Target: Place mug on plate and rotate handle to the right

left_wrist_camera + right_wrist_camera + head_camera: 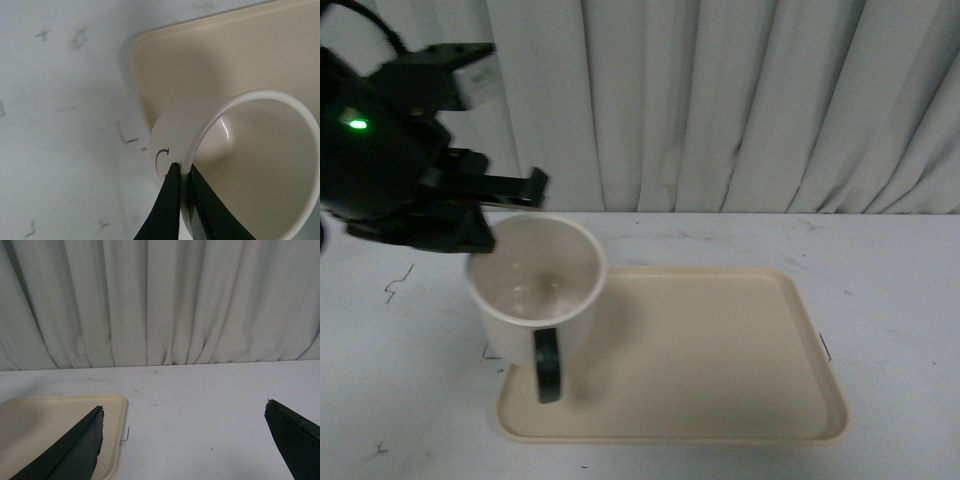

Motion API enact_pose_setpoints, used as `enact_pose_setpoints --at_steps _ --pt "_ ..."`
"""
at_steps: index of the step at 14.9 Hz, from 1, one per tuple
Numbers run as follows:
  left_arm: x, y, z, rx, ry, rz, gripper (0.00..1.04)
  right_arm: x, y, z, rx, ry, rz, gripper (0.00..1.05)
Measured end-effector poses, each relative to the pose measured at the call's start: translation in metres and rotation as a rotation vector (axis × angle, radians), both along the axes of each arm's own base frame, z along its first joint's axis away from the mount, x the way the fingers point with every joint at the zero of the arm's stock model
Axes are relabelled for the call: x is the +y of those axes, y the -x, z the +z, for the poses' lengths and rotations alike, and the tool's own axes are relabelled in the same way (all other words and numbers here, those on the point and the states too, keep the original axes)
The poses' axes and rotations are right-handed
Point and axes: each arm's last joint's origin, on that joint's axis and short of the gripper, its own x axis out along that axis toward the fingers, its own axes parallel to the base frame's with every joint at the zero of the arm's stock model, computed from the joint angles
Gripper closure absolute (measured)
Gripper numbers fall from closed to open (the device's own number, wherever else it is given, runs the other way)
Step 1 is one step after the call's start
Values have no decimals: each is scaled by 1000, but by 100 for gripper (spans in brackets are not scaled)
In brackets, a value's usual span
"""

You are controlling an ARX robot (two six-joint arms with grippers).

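Pinching the rim of one mug (535, 275), the left claw (183, 166) holds it at the left edge of one plate (720, 350).
Its one black handle (548, 365) faces the robot; the right claw (183, 405) gapes empty above the desk (210, 390).

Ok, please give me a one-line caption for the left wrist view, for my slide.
Left pincer clamps the rim of the white mug at the edge of the beige plate.

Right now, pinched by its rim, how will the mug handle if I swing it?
Rigid, probably ceramic, so no flex. The left gripper pinches the mug by a narrow bit of rim, so it may pivot or slip. The handle adds off-centre weight; expect slight tilt.
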Motion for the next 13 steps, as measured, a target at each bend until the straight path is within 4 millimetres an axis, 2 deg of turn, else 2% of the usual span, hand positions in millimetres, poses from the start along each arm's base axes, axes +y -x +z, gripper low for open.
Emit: enact_pose_setpoints --at_steps 3,4,7,13 --pt "-56 -26 -14 26 47 -127 102 0 0 0 0 0 0 7" --pt "-64 -31 -22 53 42 -132 102 0 0 0 0 0 0 7" --pt "-74 -40 -39 104 37 -112 102 0 0 0 0 0 0 7" --pt "-85 -36 -48 145 45 -141 102 0 0 0 0 0 0 7"
